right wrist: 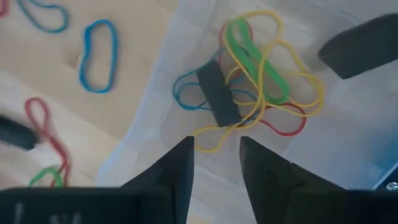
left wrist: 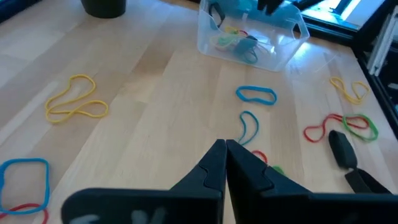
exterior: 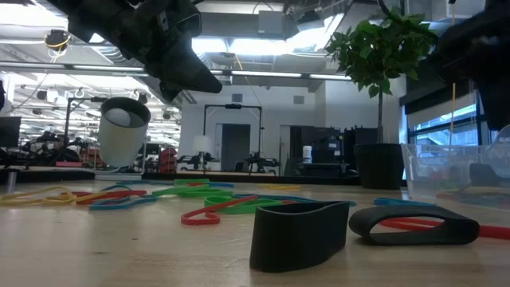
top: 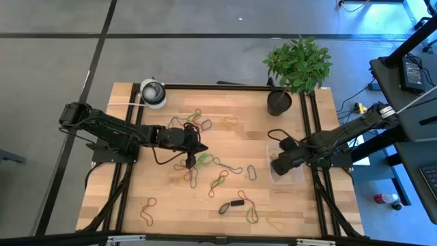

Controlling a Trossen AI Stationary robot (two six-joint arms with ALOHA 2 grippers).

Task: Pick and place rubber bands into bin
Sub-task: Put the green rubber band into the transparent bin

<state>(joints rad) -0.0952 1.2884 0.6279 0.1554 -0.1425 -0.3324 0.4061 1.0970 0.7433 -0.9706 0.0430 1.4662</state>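
Many rubber bands [top: 217, 179] in red, green, yellow, blue and dark lie scattered flat on the wooden table; two dark ones [exterior: 299, 233] lie nearest the low camera. The clear bin [top: 292, 178] stands near the table's right edge and holds several bands [right wrist: 255, 74], two of them dark [right wrist: 217, 94]. My left gripper [top: 190, 162] is shut over the middle cluster of bands, raised above the table [exterior: 191, 76], and nothing shows between its tips [left wrist: 225, 148]. My right gripper [right wrist: 216, 152] is open and hovers over the bin [right wrist: 348, 143].
A black plant pot [top: 278, 102] with a leafy plant stands at the far right of the table. A round white-and-grey lamp [top: 153, 92] stands at the far left corner. In the left wrist view, the bin [left wrist: 211, 46] lies ahead, across bare wood with loose bands [left wrist: 255, 94].
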